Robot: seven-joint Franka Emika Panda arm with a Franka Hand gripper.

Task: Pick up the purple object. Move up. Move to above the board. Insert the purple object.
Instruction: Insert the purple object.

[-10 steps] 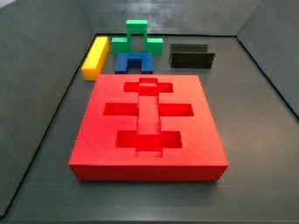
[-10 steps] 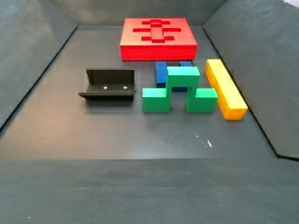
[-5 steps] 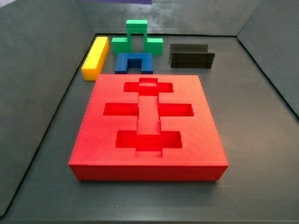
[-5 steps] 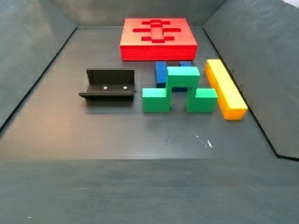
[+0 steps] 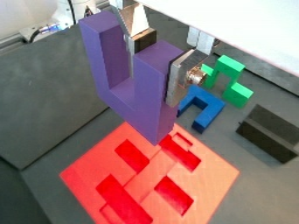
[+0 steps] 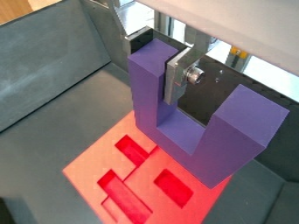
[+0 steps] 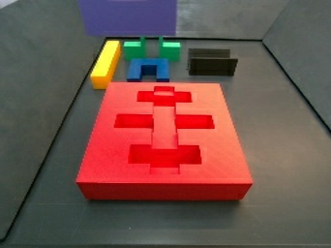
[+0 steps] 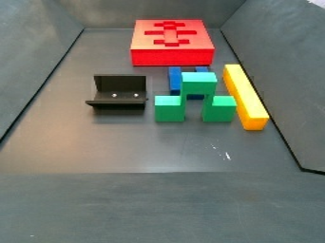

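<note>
Gripper grasping the purple object above the board.

In both wrist views we see a silver finger pressed flat against a prong of the purple object, which hangs clear of the red board, over its recessed cut-outs. In a side view the purple object shows only at the top edge, in front of the green block. Beyond the board we see the yellow bar, the blue arch block and the fixture on the floor.
</note>
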